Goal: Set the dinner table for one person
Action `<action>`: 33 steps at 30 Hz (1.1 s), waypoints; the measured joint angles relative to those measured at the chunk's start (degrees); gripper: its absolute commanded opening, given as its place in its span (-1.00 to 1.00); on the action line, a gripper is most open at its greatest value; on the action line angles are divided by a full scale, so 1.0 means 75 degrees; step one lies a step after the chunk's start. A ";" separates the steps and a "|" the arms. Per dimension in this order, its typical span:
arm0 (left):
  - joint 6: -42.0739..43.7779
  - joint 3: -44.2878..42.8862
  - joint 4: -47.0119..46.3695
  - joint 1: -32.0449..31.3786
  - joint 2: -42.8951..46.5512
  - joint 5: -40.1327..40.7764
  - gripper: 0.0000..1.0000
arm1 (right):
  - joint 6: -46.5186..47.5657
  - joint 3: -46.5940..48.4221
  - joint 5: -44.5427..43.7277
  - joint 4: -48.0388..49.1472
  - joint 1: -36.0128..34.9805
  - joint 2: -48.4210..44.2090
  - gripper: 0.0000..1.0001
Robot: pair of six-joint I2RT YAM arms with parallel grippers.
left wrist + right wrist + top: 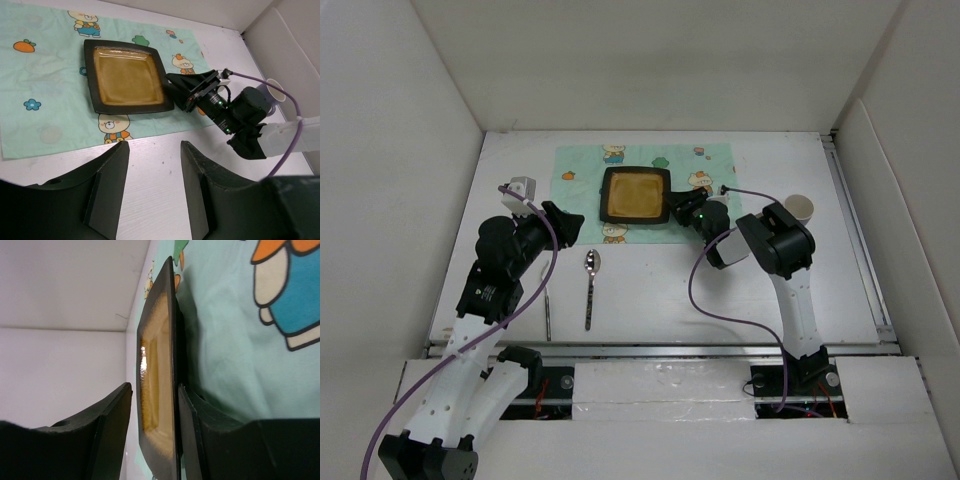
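Observation:
The white dinner table [650, 290] bears a mint-green cartoon mat [580, 165] at the back. A square black plate with an amber middle [635, 195] lies on the mat. My right gripper [682, 210] is at the plate's right edge. In the right wrist view its open jaws [155, 388] straddle the plate's rim [157, 365]; one finger lies against the underside and the other stands apart. My left gripper [570, 222] is open and empty over bare table just near the mat's front edge [154, 145]. The plate [127, 77] and the right gripper [182, 90] show in the left wrist view.
A metal spoon [591, 285] lies on the table in front of the mat. A thin piece of cutlery [547, 310] lies left of it, partly under the left arm. A mug stands at the right, behind the right arm. White walls enclose the table.

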State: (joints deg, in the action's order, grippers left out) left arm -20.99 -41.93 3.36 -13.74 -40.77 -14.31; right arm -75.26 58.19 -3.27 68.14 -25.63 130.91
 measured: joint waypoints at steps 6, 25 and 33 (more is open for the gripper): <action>-0.0038 0.0000 0.0114 0.0000 -0.0140 0.0283 -0.22 | 0.0548 -0.0446 0.0038 -0.0472 0.0108 -0.0886 0.04; -0.0070 -0.0012 0.0280 0.0000 -0.0379 0.0769 -0.31 | 0.2678 0.0210 0.1064 -0.3684 0.0705 -0.1982 0.08; -0.0070 -0.0012 0.0280 0.0117 -0.0399 0.0638 -0.32 | 0.3179 0.0283 0.0781 -0.4593 0.0769 -0.2232 0.11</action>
State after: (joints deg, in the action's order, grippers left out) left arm -21.52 -42.02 5.45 -12.86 -43.77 -9.52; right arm -51.42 60.31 2.59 33.69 -19.86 114.17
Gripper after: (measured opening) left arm 0.344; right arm 0.547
